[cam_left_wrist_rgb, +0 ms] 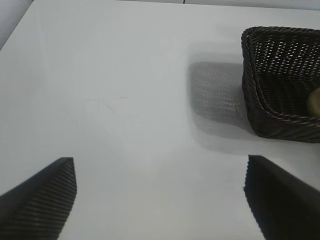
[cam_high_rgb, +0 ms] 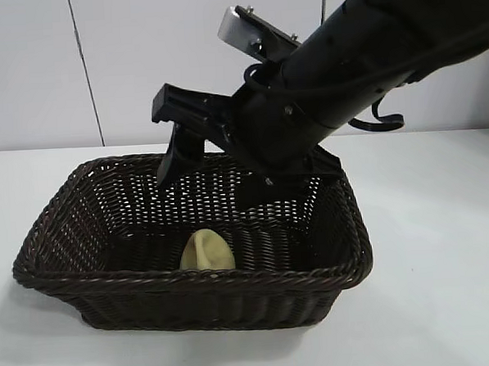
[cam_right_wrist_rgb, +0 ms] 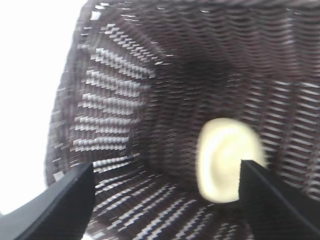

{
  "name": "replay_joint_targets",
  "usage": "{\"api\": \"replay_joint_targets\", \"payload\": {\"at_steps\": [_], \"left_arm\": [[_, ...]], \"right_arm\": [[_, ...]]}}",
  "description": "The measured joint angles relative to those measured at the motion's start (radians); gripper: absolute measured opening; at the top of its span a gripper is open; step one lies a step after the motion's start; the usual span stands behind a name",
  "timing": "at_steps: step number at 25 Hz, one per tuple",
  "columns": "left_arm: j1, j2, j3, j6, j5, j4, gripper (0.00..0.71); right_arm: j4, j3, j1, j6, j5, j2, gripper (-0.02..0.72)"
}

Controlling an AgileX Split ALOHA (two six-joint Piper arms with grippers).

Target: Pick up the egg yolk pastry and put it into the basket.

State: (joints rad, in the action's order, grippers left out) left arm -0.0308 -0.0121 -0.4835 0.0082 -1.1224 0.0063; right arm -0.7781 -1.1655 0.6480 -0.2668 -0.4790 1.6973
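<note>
1. One basket (cam_high_rgb: 83, 232) stands on the white table (cam_high_rgb: 445, 246): dark brown wicker, rectangular, with sloping sides and a braided rim.
2. One egg yolk pastry (cam_high_rgb: 206, 250) lies on the basket floor, close to the near wall in the exterior view and roughly midway along it. It is pale cream-yellow and rounded, with a crease down its face. Nothing touches it except the weave under it.
3. Two arms are in play, one gripper each.
4. The right gripper (cam_high_rgb: 215, 172) reaches in from the upper right, angled down over the basket's far side, above the pastry and apart from it. Its jaws stand wide apart and hold nothing. In the right wrist view the two dark fingers (cam_right_wrist_rgb: 67, 197) frame the basket's inside, and the pastry (cam_right_wrist_rgb: 227, 160) sits between them, nearer one finger than the other (that view is blurred, so the exact gap above the pastry cannot be told).
5. The left gripper (cam_left_wrist_rgb: 160, 195) hangs over bare table, well apart from the basket. Its jaws are also spread wide and empty; two ribbed fingertips (cam_left_wrist_rgb: 47, 192) show at the edge of the left wrist view.
6. In that same view one corner of the basket (cam_left_wrist_rgb: 260, 90) shows, casting a shadow on the table, with a sliver of the pastry (cam_left_wrist_rgb: 314, 101) visible inside it.
</note>
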Motion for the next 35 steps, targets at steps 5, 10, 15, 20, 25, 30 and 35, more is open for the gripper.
{"api": "replay_joint_targets", "payload": {"at_steps": [5,10,15,20,25,30,35], "left_arm": [[0.0,0.0,0.0,0.0,0.0,0.0,0.661],[0.0,0.0,0.0,0.0,0.0,0.0,0.661],[0.0,0.0,0.0,0.0,0.0,0.0,0.661],[0.0,0.0,0.0,0.0,0.0,0.0,0.661],[0.0,0.0,0.0,0.0,0.0,0.0,0.661],[0.0,0.0,0.0,0.0,0.0,0.0,0.661],[0.0,0.0,0.0,0.0,0.0,0.0,0.661]], "right_arm": [[0.225,-0.115,-0.067,0.186,-0.155,0.0,0.571],[0.441,-0.214,-0.144,0.291,-0.337,0.0,0.571],[0.57,-0.278,-0.23,0.334,-0.506,0.0,0.571],[0.646,-0.284,-0.342,0.361,-0.583,0.0,0.571],[0.721,-0.284,-0.466,0.364,-0.608,0.0,0.571],[0.803,-0.284,-0.577,0.366,-0.64,0.0,0.571],[0.847,-0.284,-0.643,0.365,-0.712,0.0,0.571]]}}
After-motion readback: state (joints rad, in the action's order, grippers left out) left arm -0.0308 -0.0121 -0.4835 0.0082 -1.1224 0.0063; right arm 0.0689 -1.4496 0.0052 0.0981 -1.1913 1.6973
